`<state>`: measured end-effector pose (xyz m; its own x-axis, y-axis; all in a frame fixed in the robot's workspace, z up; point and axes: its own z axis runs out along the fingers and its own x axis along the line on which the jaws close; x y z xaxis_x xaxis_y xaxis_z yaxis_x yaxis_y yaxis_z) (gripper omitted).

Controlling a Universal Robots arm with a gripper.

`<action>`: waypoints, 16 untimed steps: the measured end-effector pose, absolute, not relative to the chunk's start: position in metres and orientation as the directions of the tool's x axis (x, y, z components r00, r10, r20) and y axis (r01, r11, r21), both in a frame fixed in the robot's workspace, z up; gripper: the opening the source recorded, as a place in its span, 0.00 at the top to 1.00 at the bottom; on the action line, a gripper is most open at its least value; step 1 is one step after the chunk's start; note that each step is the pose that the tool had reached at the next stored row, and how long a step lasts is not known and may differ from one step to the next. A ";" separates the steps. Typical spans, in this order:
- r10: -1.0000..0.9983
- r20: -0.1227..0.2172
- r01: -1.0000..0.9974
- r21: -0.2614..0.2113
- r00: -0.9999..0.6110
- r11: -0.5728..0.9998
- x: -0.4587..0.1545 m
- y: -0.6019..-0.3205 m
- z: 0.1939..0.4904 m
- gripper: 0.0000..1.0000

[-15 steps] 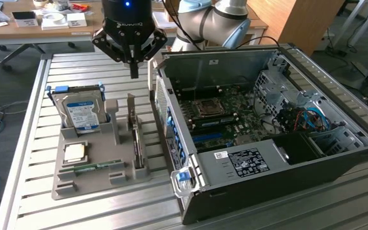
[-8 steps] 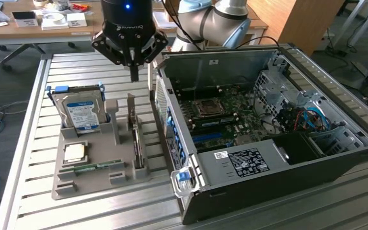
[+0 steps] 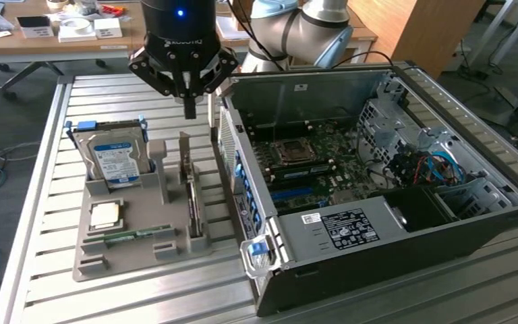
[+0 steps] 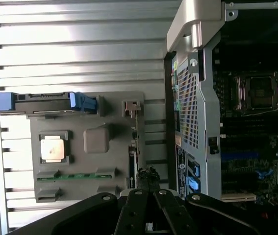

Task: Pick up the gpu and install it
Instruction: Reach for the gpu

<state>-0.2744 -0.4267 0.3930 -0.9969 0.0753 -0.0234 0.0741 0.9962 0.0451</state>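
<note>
The tool, fingers pressed together and holding nothing, hangs over the middle of the gpu. The card stands on edge in a slot of the grey holder, so it lies straight below the tool. Its long axis runs from the tabletop's far edge toward the near edge, parallel to the wall of the open computer case just beside it. The slatted surface is level. Room looks tight on the case side, and freer toward the hard drive.

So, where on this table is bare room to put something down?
Free: table between the gray holder and the near edge, and beyond the hard drive. Crowded: the thin gap between holder and computer case, beside the graphics card.
</note>
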 end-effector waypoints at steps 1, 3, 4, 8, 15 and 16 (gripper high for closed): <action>0.075 -0.023 0.074 0.045 -0.997 0.996 -0.274 -0.427 0.393 0.89; 0.075 -0.023 0.074 0.045 -0.997 0.996 -0.274 -0.428 0.393 0.89; 0.075 -0.023 0.074 0.045 -0.997 0.996 -0.275 -0.429 0.393 0.89; 0.075 -0.023 0.074 0.045 -0.997 0.996 -0.275 -0.432 0.393 0.89; 0.075 -0.023 0.074 0.045 -0.997 0.996 -0.275 -0.434 0.393 0.89; 0.075 -0.023 0.074 0.045 -0.997 0.996 -0.275 -0.434 0.393 0.89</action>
